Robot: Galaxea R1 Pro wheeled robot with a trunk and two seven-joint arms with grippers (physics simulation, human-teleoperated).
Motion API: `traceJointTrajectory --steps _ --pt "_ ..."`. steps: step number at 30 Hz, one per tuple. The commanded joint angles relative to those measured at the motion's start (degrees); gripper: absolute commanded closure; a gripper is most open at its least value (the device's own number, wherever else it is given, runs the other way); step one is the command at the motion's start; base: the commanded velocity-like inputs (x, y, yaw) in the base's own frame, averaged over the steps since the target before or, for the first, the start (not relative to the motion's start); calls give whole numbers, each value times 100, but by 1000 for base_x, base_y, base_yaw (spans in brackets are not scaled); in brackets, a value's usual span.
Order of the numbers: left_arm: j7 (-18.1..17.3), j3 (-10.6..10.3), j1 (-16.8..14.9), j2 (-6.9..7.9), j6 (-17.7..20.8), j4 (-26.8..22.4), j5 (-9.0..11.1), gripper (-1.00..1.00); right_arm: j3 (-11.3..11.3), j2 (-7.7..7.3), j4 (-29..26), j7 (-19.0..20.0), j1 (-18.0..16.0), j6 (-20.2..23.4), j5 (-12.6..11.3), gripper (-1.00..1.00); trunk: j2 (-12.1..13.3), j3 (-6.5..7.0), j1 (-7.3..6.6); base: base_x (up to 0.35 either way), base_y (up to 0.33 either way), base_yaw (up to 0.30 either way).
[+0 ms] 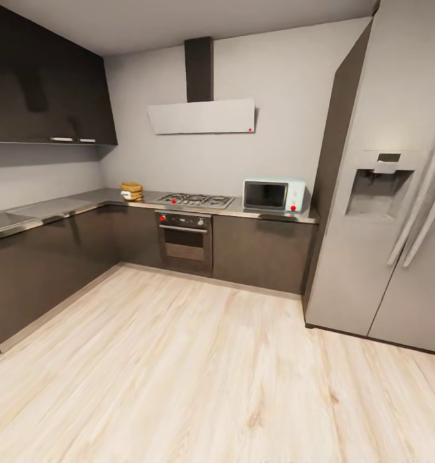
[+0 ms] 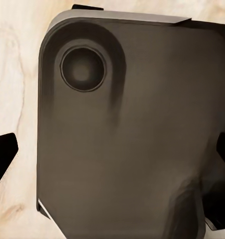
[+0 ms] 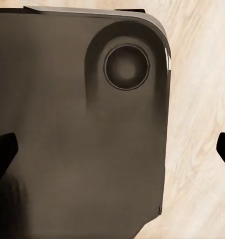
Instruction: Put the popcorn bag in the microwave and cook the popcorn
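Both jaws spread, empty; drive toward the tan burlap popcorn bag (image 1: 131,191), centre-left on grey metal countertop (image 1: 63,207).

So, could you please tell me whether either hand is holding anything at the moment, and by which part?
Nothing is held. The left hand and right hand are open and empty; the popcorn bag sits on the countertop.
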Motion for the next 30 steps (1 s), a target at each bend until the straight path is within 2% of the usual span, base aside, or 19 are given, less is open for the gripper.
traceJointTrajectory --steps 1,6,21,30 --pt "5 32 -2 -2 -7 -2 36 -100 -2 1 1 -3 -1 -19 -7 -100 -2 -4 0 1 0 -246" --pt "2 32 -1 -3 -3 -4 29 -100 -2 1 1 1 -1 -19 -8 -100 -2 -4 0 90 0 -246" --pt "5 24 -1 -2 -1 5 27 -100 7 1 1 9 -1 -19 1 -100 -2 -4 0 313 76 -245" --pt "4 24 -1 -2 8 5 27 -100 47 -2 1 11 -1 -11 54 -100 -2 -4 0 318 103 -43"
